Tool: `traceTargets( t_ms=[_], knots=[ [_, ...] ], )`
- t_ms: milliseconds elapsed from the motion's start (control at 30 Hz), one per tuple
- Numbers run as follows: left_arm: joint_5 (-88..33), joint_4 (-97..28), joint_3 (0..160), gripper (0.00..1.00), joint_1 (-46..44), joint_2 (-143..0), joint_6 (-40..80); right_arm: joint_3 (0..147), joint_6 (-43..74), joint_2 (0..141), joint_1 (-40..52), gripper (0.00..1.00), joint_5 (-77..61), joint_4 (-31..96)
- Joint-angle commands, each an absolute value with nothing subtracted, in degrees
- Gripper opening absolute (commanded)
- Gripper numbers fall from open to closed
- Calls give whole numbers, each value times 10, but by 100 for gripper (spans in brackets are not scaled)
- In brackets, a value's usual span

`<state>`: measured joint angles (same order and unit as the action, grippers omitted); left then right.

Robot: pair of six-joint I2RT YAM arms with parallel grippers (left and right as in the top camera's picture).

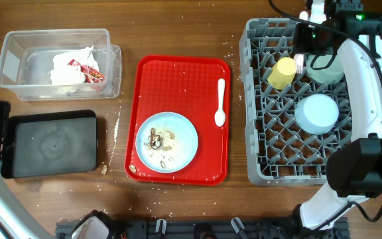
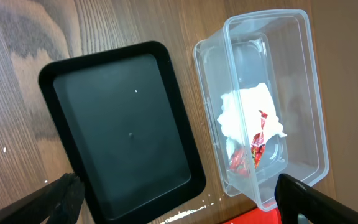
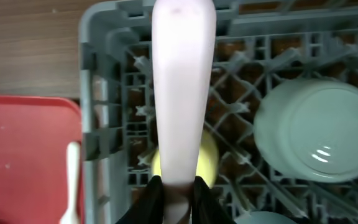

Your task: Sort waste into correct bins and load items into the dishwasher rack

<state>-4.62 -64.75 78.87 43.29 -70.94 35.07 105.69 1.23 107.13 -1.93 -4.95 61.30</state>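
Observation:
My right gripper [image 1: 301,58] is shut on the white plastic fork [image 3: 182,74] and holds it over the grey dishwasher rack [image 1: 257,133], right above the yellow cup [image 1: 282,73]. The pale green bowl [image 1: 327,72] and the light blue bowl [image 1: 317,113] lie upside down in the rack. The light blue plate [image 1: 186,145] with brownish food scraps [image 1: 158,141] and the white spoon [image 1: 220,103] lie on the red tray [image 1: 178,73]. The clear tub [image 1: 12,63] holds the napkin [image 1: 68,66] and red wrapper [image 1: 91,72]. My left gripper [image 2: 179,205] is open above the black tray [image 2: 48,81].
White crumbs are scattered on the wood around the red tray, and a small scrap [image 1: 103,170] lies next to the black tray. My right arm reaches across the rack's right side. My left arm sits at the table's left edge.

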Motion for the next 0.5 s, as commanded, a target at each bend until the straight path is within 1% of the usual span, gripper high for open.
traceTargets(
  t_ms=[0, 67, 100, 233, 300, 333, 367, 467],
  knots=[
    [-49, -648, 788, 100, 435, -709, 354, 1058, 2, 1064, -11, 16, -157, 620],
    [-49, -648, 788, 100, 435, -709, 354, 1035, 2, 1065, 3, 16, -157, 613],
    [-49, -648, 788, 100, 435, -709, 354, 1016, 1, 1065, 10, 18, -156, 602],
    [-49, -648, 788, 100, 435, -709, 354, 942, 7, 1065, 41, 20, -146, 543],
    [-49, -648, 788, 100, 435, -709, 354, 933, 19, 1065, 46, 20, -129, 531],
    [-49, -648, 788, 100, 435, -709, 354, 933, 19, 1065, 46, 23, -129, 531],
    [-49, -648, 788, 100, 435, -709, 354, 933, 20, 1065, 47, 25, -130, 535],
    [-49, -648, 788, 100, 435, -709, 354, 935, 22, 1064, 61, 26, -169, 550]
  ],
)
